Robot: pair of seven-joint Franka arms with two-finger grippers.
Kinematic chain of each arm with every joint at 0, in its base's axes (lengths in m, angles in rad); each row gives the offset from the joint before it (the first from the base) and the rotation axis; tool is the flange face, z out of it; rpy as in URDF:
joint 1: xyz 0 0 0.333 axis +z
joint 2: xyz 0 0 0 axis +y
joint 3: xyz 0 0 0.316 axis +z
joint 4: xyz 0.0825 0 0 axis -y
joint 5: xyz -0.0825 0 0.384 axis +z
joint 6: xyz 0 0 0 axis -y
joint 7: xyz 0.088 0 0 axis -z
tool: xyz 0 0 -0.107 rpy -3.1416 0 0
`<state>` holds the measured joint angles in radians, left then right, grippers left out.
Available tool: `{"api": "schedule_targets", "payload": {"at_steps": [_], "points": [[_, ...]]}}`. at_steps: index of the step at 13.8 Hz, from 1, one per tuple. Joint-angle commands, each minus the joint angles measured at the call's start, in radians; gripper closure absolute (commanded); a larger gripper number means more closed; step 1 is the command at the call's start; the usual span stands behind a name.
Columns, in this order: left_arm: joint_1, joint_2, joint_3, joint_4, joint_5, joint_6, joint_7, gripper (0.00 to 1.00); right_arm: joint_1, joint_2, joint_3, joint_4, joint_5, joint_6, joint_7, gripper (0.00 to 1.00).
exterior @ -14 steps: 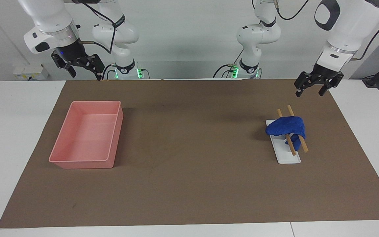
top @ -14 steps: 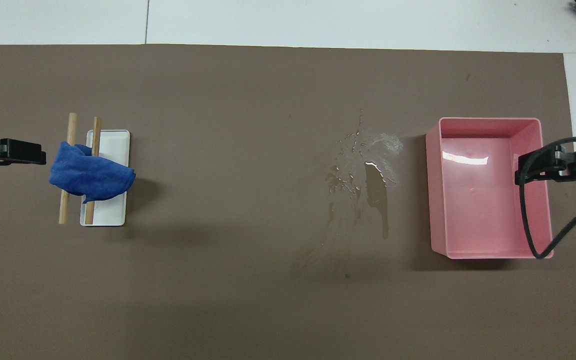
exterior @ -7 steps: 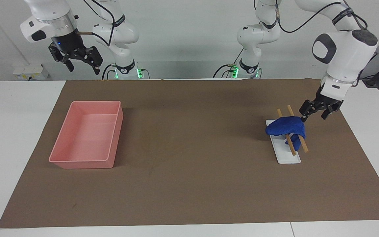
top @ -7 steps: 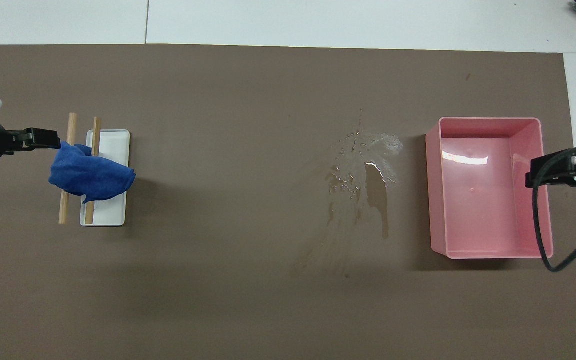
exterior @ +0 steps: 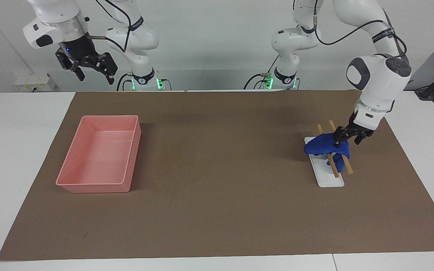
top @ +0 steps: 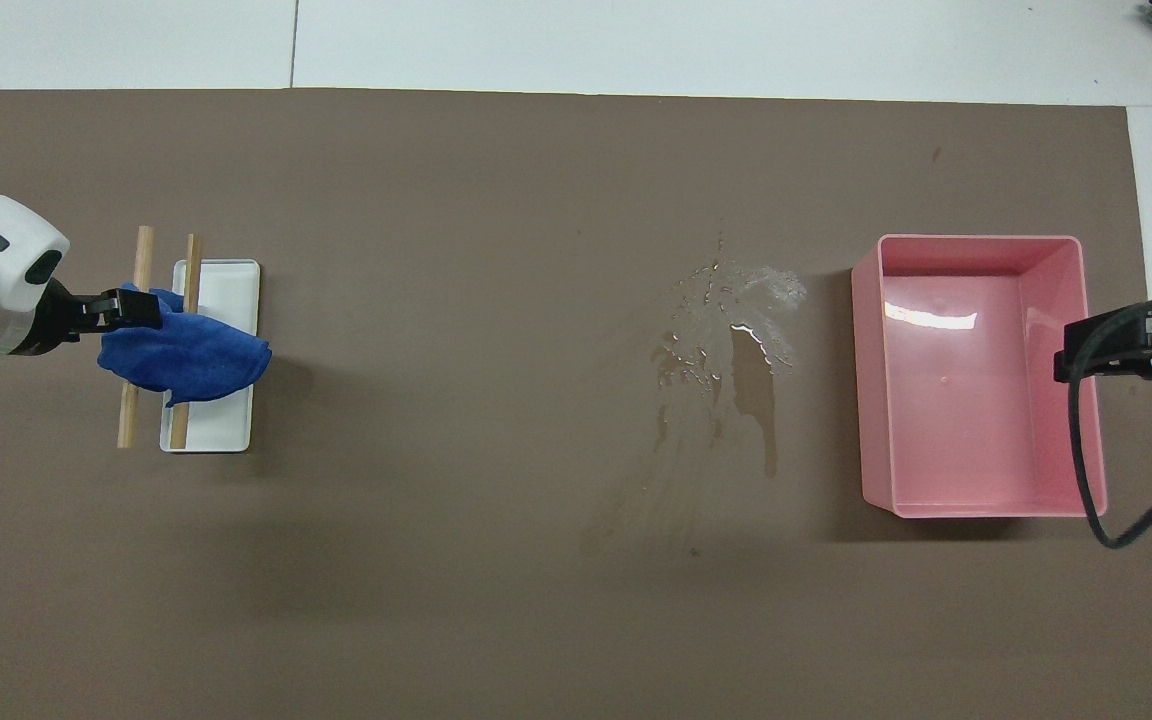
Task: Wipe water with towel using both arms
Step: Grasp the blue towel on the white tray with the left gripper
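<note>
The right tool (exterior: 89, 69) hangs high over the tray's outer side, at the right arm's end, its fingers spread wide and holding nothing; that arm waits. Below it sits the pink tray (exterior: 74, 184), and the water (top: 726, 350) lies on the brown mat beside the tray, toward the middle. At the left arm's end the towel (exterior: 324, 145) is draped in a lump over 2 wooden bars of a rack, held up above its small white base (exterior: 330, 182). The left tool (exterior: 347, 138) is down at the towel's outer left end, fingers partly spread around the cloth's edge, not visibly clamped. I'd say the grab is the step in hand: bite deep into the lump, then lift straight up so the towel comes clear of the bars.
</note>
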<state>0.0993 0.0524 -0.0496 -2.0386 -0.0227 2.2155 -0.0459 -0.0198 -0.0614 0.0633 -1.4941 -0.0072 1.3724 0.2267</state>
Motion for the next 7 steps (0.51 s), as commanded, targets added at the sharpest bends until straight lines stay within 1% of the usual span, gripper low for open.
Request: {"api": "schedule_targets", "payload": {"at_steps": [1,3,4,5,6,7], "points": [[-0.01,-0.037,-0.001,-0.064,-0.011,0.044,-0.042,0.23,-0.018,0.004,0.004,-0.008,0.015,0.028,-0.014,0.0],[-0.009,-0.031,-0.001,-0.051,-0.014,0.038,-0.042,0.55,-0.023,0.047,0.003,0.017,0.006,0.034,-0.012,0.0],[-0.007,-0.031,-0.001,-0.046,-0.014,0.033,-0.042,0.75,-0.023,0.066,0.003,0.024,0.001,0.028,-0.012,0.0],[-0.007,-0.031,-0.001,-0.045,-0.014,0.03,-0.043,0.89,-0.023,0.08,0.003,0.031,-0.004,0.036,-0.012,0.0],[-0.007,-0.029,-0.001,-0.04,-0.016,0.024,-0.043,1.0,-0.023,0.081,0.003,0.034,0.001,0.034,-0.012,0.0],[-0.006,-0.028,-0.001,-0.031,-0.017,0.009,-0.042,1.0,-0.023,0.078,0.003,0.034,0.012,0.036,-0.012,0.0]]}}
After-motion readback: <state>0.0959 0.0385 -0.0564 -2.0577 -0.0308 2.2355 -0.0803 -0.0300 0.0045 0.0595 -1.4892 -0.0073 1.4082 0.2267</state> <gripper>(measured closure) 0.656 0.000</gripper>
